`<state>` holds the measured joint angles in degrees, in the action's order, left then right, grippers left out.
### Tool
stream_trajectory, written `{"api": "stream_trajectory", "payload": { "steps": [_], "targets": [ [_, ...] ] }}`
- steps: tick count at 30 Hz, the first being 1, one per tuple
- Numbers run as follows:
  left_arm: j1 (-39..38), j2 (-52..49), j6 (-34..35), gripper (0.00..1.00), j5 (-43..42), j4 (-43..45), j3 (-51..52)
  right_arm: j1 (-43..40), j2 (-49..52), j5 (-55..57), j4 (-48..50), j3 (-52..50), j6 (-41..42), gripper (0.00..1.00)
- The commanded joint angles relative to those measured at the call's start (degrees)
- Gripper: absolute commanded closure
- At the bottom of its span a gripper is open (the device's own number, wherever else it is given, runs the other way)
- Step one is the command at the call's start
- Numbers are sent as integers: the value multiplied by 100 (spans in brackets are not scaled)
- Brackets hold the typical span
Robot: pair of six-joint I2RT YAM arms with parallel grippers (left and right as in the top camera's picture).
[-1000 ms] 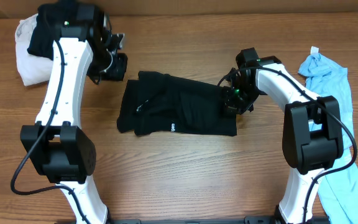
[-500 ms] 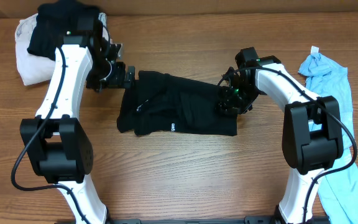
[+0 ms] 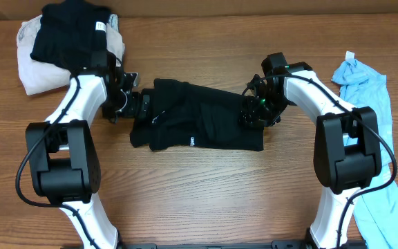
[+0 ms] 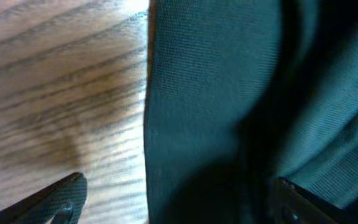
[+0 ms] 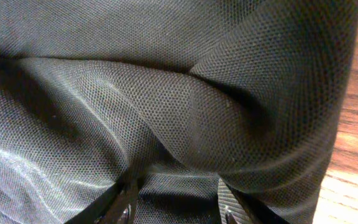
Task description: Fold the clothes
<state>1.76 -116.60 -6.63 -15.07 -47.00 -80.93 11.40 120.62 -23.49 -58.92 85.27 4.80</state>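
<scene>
The black shirt (image 3: 199, 124) lies folded in a rough rectangle at the table's middle, with a small white label (image 3: 193, 143) near its front edge. My left gripper (image 3: 142, 105) is at the shirt's left edge. In the left wrist view it (image 4: 179, 202) stands wide open, one finger (image 4: 61, 199) over bare wood and the other over the dark cloth (image 4: 216, 93). My right gripper (image 3: 253, 114) rests on the shirt's right part. Its fingers (image 5: 124, 202) stand apart there, with black mesh cloth (image 5: 179, 93) lying loose between them and a raised fold just ahead.
A pile of cream cloth (image 3: 30, 69) with a black garment (image 3: 64, 31) on top sits at the back left corner. A light blue garment (image 3: 368, 86) lies along the right edge and runs down to the front right (image 3: 385, 204).
My left arm has swung from near the back-left pile down to the shirt's left edge, and its gripper has opened wide. My right gripper has opened partway and stayed in place.
</scene>
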Motion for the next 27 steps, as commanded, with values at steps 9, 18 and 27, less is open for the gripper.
{"api": "stream_trajectory", "payload": {
  "steps": [9,18,27],
  "targets": [
    [28,-31,-133,20,-442,1064,817,9,0,286,13,-46,-28,54],
    [-9,-31,-129,48,-664,1401,1268,9,0,286,-13,-46,-28,54],
    [-50,-31,-76,90,-535,1462,1591,9,0,286,-17,-46,-28,54]
  ]
}}
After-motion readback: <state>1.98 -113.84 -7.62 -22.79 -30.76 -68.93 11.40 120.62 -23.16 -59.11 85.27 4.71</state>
